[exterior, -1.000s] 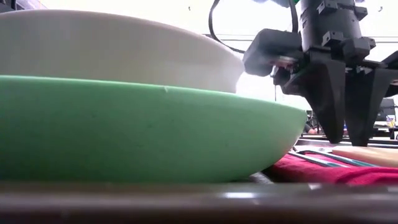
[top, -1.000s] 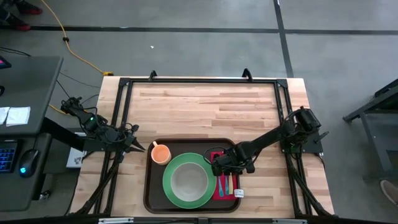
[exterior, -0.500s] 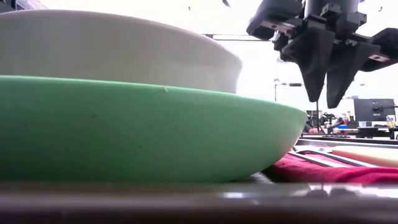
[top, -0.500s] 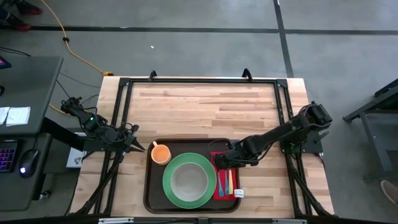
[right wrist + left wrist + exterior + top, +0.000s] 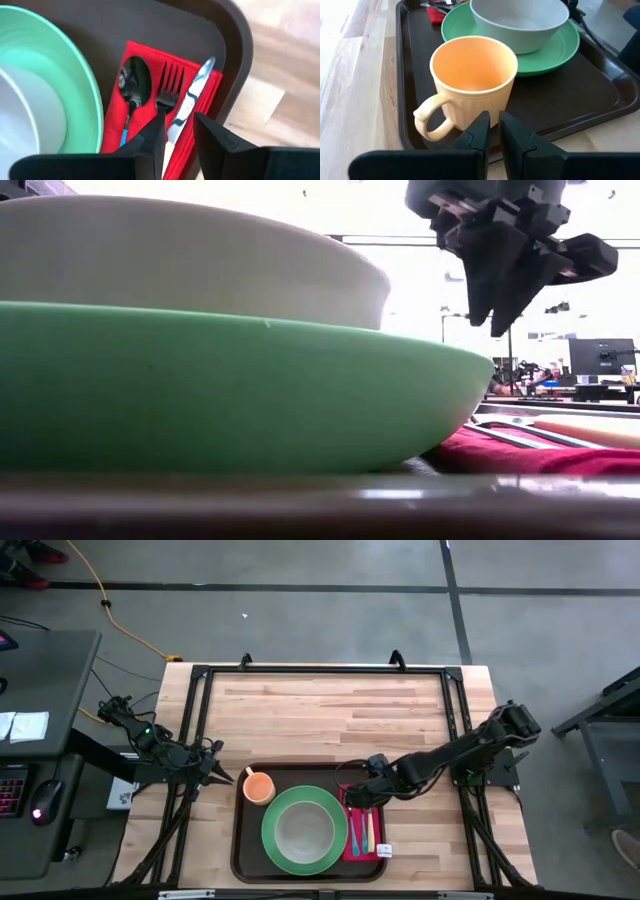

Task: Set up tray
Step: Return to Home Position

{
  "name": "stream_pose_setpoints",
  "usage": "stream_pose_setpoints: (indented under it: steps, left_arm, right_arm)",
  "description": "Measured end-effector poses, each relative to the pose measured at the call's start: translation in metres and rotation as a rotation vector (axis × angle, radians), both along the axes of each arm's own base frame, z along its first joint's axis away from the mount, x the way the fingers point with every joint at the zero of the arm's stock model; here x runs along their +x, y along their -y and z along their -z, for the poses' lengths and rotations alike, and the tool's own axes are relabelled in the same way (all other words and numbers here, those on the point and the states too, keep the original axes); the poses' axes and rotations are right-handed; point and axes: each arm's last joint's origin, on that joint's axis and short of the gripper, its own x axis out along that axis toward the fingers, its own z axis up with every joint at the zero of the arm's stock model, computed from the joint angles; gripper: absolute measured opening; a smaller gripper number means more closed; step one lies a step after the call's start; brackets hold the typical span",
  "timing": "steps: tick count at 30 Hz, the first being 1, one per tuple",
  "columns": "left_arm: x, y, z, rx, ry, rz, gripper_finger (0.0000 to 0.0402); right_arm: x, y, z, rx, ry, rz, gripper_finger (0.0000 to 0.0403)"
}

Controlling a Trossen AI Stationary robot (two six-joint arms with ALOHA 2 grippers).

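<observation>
The dark brown tray lies at the table's near edge. On it stand a green plate holding a pale bowl, and an orange cup at its far left corner. A red napkin at the tray's right carries a spoon, a fork and a knife. My right gripper hovers above the napkin's far end, pointing steeply down, open and holding nothing. My left gripper waits just left of the cup, a narrow gap between its fingers, clear of the cup.
Bare wooden table stretches from the tray to the far edge. A black frame runs around the table's edges. The tray's raised rim lies just right of the napkin.
My right gripper has risen from just above the cutlery on the napkin and drawn back a little toward the table's right and far side, rolling about its own axis as it rose. Napkin and cutlery have stayed in place.
</observation>
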Motion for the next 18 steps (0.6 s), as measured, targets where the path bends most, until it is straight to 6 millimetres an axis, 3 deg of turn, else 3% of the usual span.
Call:
stream_pose_setpoints:
  steps: [9,13,18]
  left_arm:
    - [0.000,0.000,-0.007,-0.019,0.032,0.012,0.0072]
    - [-0.003,-0.001,-0.022,0.008,0.089,0.066,0.0072]
    - [-0.010,-0.006,-0.047,0.074,0.199,0.116,0.0072]
  right_arm:
    - [-0.012,0.010,-0.023,-0.163,0.062,-0.098,0.0079]
    - [-0.028,0.021,-0.037,-0.214,0.024,-0.164,0.0079]
    - [-0.046,0.034,-0.057,-0.216,0.038,-0.111,0.0079]
